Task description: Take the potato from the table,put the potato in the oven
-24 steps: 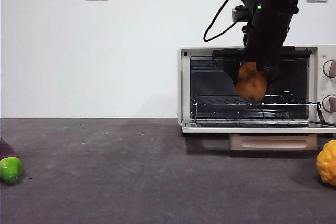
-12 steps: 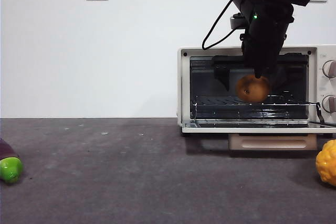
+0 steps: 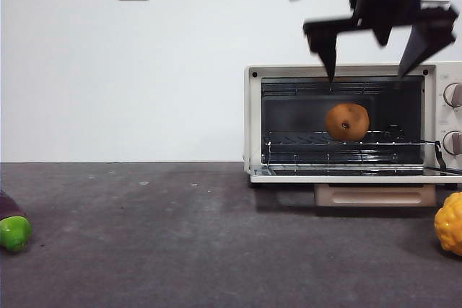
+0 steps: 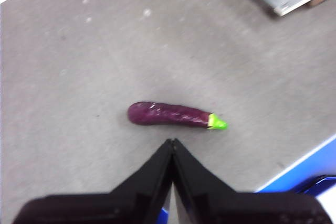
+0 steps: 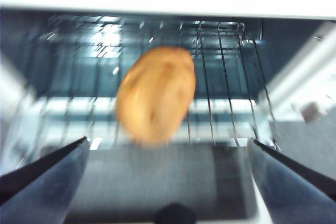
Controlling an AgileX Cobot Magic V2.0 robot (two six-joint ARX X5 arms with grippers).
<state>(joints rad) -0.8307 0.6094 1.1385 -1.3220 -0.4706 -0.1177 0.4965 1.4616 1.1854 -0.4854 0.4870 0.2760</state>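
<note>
The potato (image 3: 347,122) sat on the oven (image 3: 254,120) rack; the right gripper (image 3: 373,52), jaws apart, hung above; it could roll out

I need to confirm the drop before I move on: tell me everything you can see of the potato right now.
The potato is rounded, orange-brown and smooth-skinned, with one small dark spot facing the front camera. It sits on the wire rack inside the open oven, right of the cavity's middle in the front view. Only the rack touches it. The right pincer is open, above and clear of it. The right wrist view is blurred but shows it free between the spread jaws.
</note>
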